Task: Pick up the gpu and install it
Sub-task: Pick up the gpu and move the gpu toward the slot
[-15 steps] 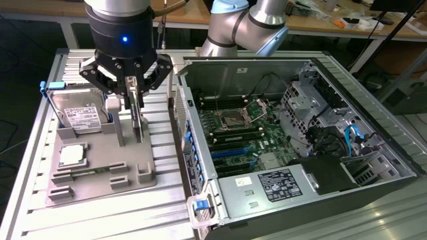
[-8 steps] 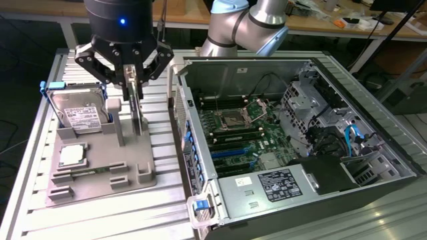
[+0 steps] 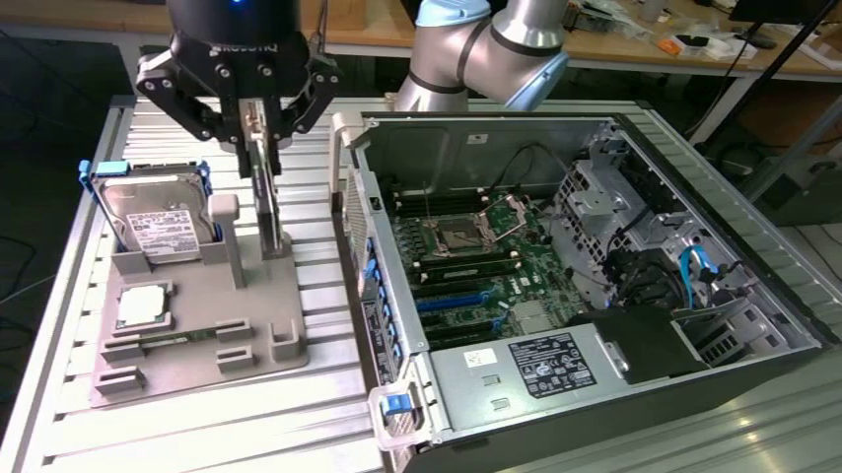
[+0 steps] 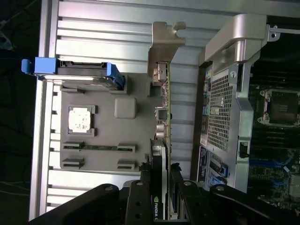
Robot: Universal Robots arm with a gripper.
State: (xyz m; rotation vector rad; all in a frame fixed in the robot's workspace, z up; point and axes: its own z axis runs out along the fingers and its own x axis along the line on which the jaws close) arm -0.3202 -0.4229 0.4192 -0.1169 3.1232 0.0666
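Two fingers [image 4: 139,201] clamp the gpu [image 3: 270,197], upright in the gray holder [image 3: 197,372] beside the hard drive [image 3: 156,222].

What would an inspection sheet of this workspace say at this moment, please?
Surface: ribbed aluminium table, carrying a grey fixture plate and an open computer case.
Job's things: gpu stands on edge in the fixture plate's slot; the blue slots on the motherboard are bare.
Clutter: hard drive in a blue frame, upright in the plate; processor chip lying flat on it.
Grippers: hand closed on the gpu's upper part from above.
Cables: blue cables inside the case.
Surroundings: wooden workbench behind.
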